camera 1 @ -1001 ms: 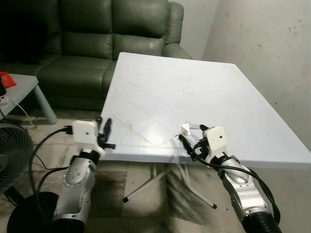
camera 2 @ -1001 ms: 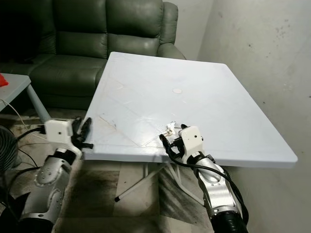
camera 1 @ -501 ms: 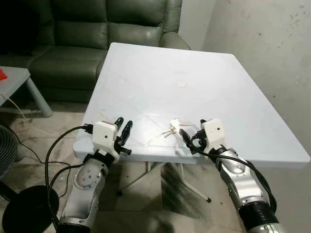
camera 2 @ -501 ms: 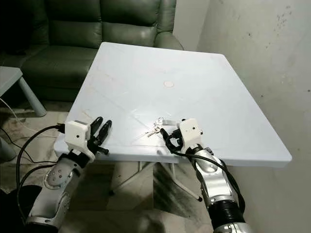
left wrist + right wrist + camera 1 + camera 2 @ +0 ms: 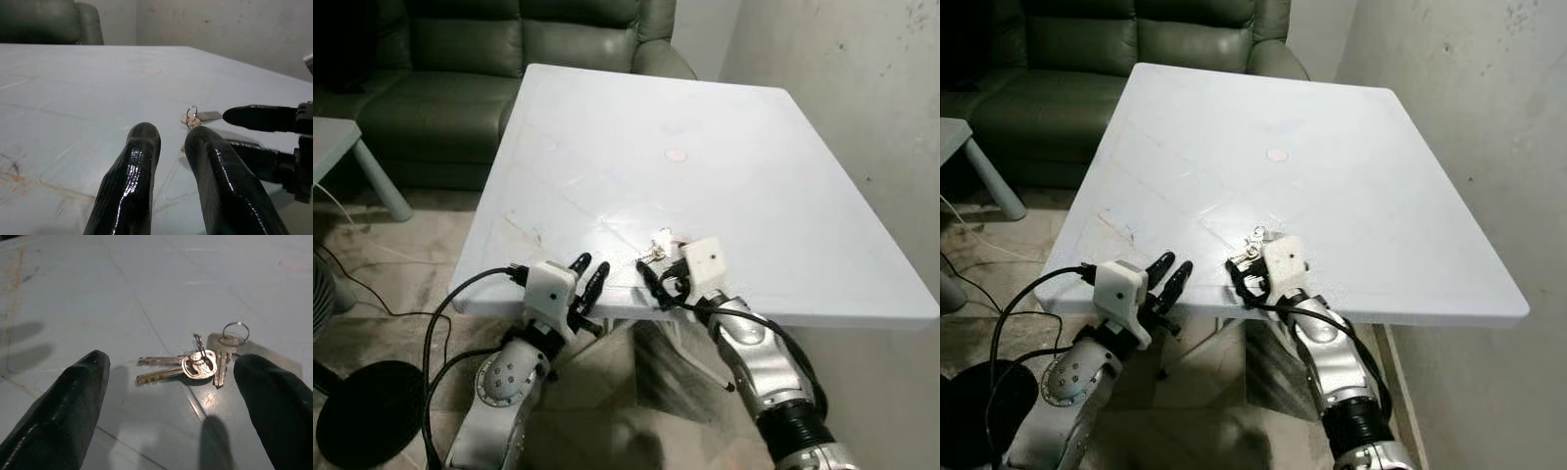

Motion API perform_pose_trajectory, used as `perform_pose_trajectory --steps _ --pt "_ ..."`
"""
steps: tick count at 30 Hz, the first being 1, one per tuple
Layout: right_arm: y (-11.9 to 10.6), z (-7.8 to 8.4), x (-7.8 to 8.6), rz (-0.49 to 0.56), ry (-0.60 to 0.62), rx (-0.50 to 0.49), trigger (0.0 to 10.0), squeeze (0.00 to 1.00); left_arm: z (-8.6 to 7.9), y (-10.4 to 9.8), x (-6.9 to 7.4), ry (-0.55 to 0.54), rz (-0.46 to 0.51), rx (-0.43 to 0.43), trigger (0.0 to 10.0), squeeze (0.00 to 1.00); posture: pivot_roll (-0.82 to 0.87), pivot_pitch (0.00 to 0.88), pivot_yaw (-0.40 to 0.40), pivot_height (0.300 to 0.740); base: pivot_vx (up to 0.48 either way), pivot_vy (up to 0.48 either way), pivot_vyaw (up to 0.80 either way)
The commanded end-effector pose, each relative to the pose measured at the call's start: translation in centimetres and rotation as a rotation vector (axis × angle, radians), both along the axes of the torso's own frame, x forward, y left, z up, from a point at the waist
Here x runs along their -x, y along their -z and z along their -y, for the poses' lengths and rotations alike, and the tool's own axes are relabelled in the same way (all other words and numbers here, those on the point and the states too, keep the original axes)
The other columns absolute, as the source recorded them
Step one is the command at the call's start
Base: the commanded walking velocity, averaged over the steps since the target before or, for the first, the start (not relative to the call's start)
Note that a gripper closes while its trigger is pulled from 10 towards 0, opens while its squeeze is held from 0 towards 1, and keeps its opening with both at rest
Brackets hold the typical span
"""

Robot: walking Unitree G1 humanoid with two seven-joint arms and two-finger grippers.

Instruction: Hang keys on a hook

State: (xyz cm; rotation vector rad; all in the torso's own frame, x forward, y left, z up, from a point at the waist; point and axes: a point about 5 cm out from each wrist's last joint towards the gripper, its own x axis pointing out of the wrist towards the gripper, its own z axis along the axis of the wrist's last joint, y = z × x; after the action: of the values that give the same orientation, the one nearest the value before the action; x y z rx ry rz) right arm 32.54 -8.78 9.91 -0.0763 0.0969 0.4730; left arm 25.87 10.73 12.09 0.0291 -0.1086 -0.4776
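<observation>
White worktop [image 5: 744, 186] carries the keys [image 5: 195, 364] near its front edge, flat between the right gripper's [image 5: 171, 396] released jaws; blades fan outward. Left gripper [image 5: 171, 142], jaws slightly parted, hovers nearby.

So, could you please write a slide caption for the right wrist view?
Open right gripper poised over a bunch of keys lying on the white table.

Bare table [image 5: 754, 186] all round keys [image 5: 198, 363]; right end effector [image 5: 171, 396] fingers spread, unobstructed.
</observation>
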Motion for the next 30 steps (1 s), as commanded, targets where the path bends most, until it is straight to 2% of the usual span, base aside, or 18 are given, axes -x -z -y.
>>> perform_pose_trajectory --steps 1,7,13,24,25,26,28,29,30 --pt "-0.1 -0.5 -0.2 -0.011 0.003 0.003 10.0 0.00 0.4 -0.4 0.3 0.012 0.004 -0.006 10.0 0.00 0.08 0.170 -0.094 0.740 0.000 0.000 0.00" --pt "-0.8 -1.9 -0.7 -0.009 0.009 -0.056 10.0 0.00 0.1 -0.5 0.7 0.006 -0.004 -0.009 10.0 0.00 0.09 0.186 -0.097 0.740 0.000 0.000 0.00" --pt "-1.8 -2.6 -1.6 0.016 0.043 -0.093 10.0 0.00 0.1 -0.7 1.2 0.006 -0.010 -0.013 10.0 0.00 0.10 0.204 -0.098 0.740 0.000 0.000 0.00" --pt "-2.8 -2.6 -3.0 0.035 0.087 -0.145 10.0 0.00 0.2 -0.8 1.7 0.004 -0.022 -0.020 10.0 0.00 0.11 0.211 -0.099 0.740 0.000 0.000 0.00" --pt "-2.9 -2.5 -3.1 0.038 0.096 -0.143 4.7 0.00 0.2 -0.8 1.8 0.004 -0.022 -0.021 10.0 0.00 0.11 0.212 -0.098 0.740 0.000 0.000 0.00" --pt "-2.9 -2.5 -3.1 0.039 0.105 -0.139 3.7 0.00 0.2 -0.8 1.8 0.003 -0.023 -0.021 10.0 0.00 0.11 0.212 -0.098 0.740 0.000 0.000 0.00" --pt "-2.9 -2.4 -3.2 0.041 0.110 -0.137 3.7 0.00 0.2 -0.8 1.8 0.003 -0.023 -0.021 10.0 0.00 0.11 0.213 -0.097 0.740 0.000 0.000 0.00" --pt "-2.8 -2.4 -3.2 0.035 0.113 -0.137 1.9 0.00 0.2 -0.8 1.8 0.002 -0.024 -0.022 10.0 0.00 0.11 0.213 -0.097 0.740 0.000 0.000 0.00" --pt "-2.8 -2.4 -3.2 0.031 0.115 -0.138 1.5 0.00 0.2 -0.8 1.8 0.002 -0.025 -0.022 10.0 0.00 0.11 0.213 -0.097 0.740 0.000 0.000 0.00"
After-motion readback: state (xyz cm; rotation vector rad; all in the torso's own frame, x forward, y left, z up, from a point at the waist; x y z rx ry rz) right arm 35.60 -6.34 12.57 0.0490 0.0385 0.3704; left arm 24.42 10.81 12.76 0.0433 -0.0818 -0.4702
